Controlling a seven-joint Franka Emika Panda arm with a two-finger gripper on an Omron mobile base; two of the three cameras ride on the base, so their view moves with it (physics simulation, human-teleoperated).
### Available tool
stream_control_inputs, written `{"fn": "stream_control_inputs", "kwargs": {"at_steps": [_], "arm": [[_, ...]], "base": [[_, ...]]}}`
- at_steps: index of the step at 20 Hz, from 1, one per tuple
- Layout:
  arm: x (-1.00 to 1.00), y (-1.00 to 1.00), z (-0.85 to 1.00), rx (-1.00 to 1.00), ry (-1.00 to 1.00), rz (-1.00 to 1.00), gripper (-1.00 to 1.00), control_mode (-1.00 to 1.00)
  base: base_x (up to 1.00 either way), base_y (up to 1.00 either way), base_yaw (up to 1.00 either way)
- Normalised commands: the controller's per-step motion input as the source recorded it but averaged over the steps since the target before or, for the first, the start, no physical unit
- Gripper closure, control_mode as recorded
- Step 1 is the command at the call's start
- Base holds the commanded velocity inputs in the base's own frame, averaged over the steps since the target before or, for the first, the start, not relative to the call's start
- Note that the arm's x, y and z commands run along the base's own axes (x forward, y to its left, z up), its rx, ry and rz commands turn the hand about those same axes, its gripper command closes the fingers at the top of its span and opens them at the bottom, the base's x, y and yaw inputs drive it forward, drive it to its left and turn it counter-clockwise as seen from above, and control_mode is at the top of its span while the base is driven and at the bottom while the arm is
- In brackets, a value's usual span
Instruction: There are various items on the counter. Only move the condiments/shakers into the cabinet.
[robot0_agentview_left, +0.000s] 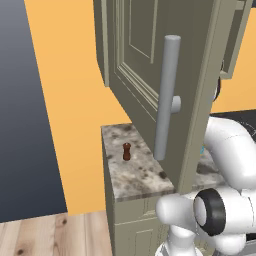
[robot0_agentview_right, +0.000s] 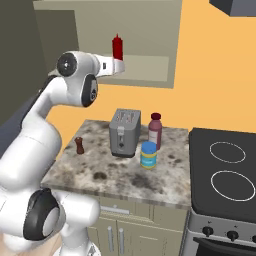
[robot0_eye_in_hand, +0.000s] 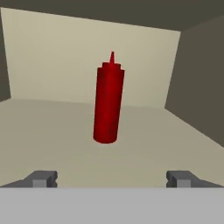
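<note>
**Gripper lets go of the red bottle on the shelf**

Gripper (robot0_eye_in_hand: 111, 179) is wide open and holds nothing. In the hand view its two fingers (robot0_eye_in_hand: 41, 178) stand far apart at the bottom, and the red bottle (robot0_eye_in_hand: 108, 101) stands between them, a bit ahead, at 12 o'clock. The bottle is upright on the cabinet shelf (robot0_eye_in_hand: 52, 135) and nothing touches it. In the right base view the same bottle sits in the open cabinet (robot0_agentview_right: 150, 60), at 12 o'clock from the toaster (robot0_agentview_right: 124, 132).

So this step looks like letting go and backing out. To do it well, I think the hand should pull straight back, away from the bottle, with the fingers kept wide. A turn or a sideways slide could knock the tall, thin bottle over. The open cabinet door (robot0_agentview_left: 150, 70) with its long handle (robot0_agentview_left: 167, 97) hangs close to the arm, so the arm should stay off it too.

Next job, I think, is the little brown shaker (robot0_agentview_right: 79, 145). It stands on the counter (robot0_agentview_right: 100, 175), near the left end, at 9 o'clock from the toaster. It is small and thin, so it needs a careful pinch around its middle.

The purple jar (robot0_agentview_right: 155, 131) and the blue and yellow tub (robot0_agentview_right: 148, 155) stand just beside the toaster, at its 3 o'clock. The stove (robot0_agentview_right: 225, 170) is farther right. I cannot tell if those two count as things to move.
</note>
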Motion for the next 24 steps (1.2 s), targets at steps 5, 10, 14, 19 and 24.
{"fn": "stream_control_inputs", "kwargs": {"at_steps": [5,10,14,19,24], "arm": [[-1.0,-0.1,-0.41,0.0,0.17,0.02,-1.0,-1.0],[-0.98,-0.38,-0.46,0.05,0.25,0.09,-1.0,-1.0],[-0.76,-0.46,-0.66,0.05,0.25,0.09,-1.0,-1.0],[-0.26,-0.59,-0.58,0.04,0.16,0.11,-1.0,-1.0],[-0.19,-0.81,-0.53,0.11,0.11,0.2,-1.0,-1.0]], "base": [[0.0,0.0,0.0],[0.0,0.0,0.0],[0.0,0.0,0.0],[0.0,0.0,0.0],[0.0,0.0,0.0]]}}
